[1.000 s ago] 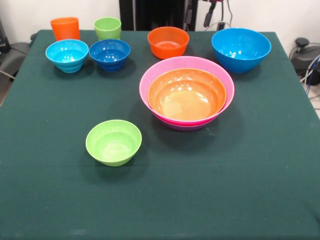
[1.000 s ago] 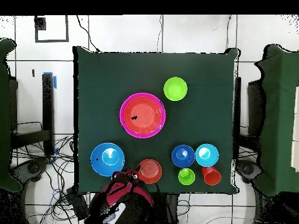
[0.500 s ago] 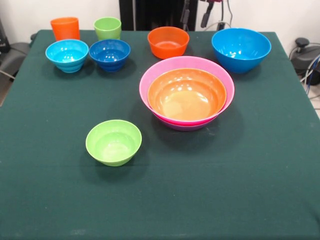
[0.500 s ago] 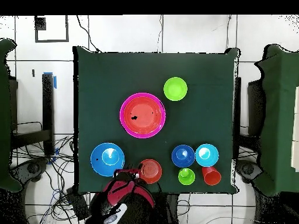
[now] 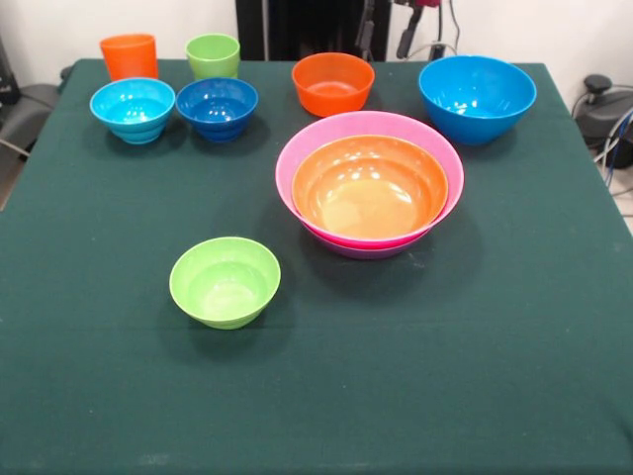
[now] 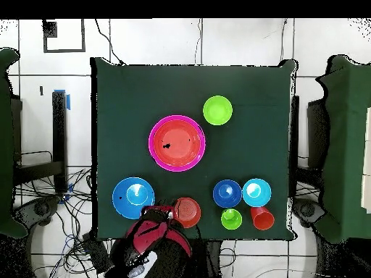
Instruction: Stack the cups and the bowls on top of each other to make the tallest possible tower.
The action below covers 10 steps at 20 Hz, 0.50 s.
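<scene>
Tower (image 5: 369, 188): in the middle of the front picture, a little to the right. A wide orange bowl (image 5: 369, 190) sits inside a big pink bowl (image 5: 435, 158). A thin strip of a purple bowl (image 5: 368, 251) peeks out under the pink one. All three sit straight and open side up.
Inside the tower: only the bowls fit in each other; the orange one on top holds nothing.
Big blue bowl (image 5: 477, 97): upper right of the front picture, alone on the green table (image 5: 475, 376), near the tower but not touching. Empty and shiny.
Small orange bowl (image 5: 333, 83): top middle, just above the tower. Empty.
Dark-blue bowl (image 5: 217, 107): upper left, beside the light-blue bowl (image 5: 133, 109). I cannot tell if their rims touch. Both are empty.
Orange cup (image 5: 130, 56): top left corner area, standing up, behind the light-blue bowl.
Green cup (image 5: 213, 55): just right of the orange cup, standing up, shorter.
Lime-green bowl (image 5: 225, 281): lower left of the middle, well apart from everything else. Empty.
Arm (image 6: 152, 242): in the picture from above, red and black, at the bottom edge by the small orange bowl.
Gripper (image 5: 387, 35): only dark tips at the top edge of the front picture. It is wide open.
</scene>
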### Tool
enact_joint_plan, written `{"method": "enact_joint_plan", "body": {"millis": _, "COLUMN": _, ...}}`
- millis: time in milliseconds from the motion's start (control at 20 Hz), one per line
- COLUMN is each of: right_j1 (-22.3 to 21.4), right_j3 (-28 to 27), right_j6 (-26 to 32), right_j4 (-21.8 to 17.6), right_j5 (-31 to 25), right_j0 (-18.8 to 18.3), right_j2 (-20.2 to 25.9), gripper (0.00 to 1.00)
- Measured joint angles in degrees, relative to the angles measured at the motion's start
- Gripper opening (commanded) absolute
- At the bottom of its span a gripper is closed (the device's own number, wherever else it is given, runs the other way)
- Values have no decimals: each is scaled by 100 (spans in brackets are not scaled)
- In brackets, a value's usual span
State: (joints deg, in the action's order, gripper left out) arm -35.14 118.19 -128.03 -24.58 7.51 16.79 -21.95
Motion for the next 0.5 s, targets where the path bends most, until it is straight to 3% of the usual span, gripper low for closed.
{"method": "enact_joint_plan", "body": {"millis": 500, "right_j1": 87, "right_j3": -222, "right_j6": 0, "right_j4": 652, "right_j5": -234, "right_j0": 535, "right_j2": -26, "gripper": 100}}
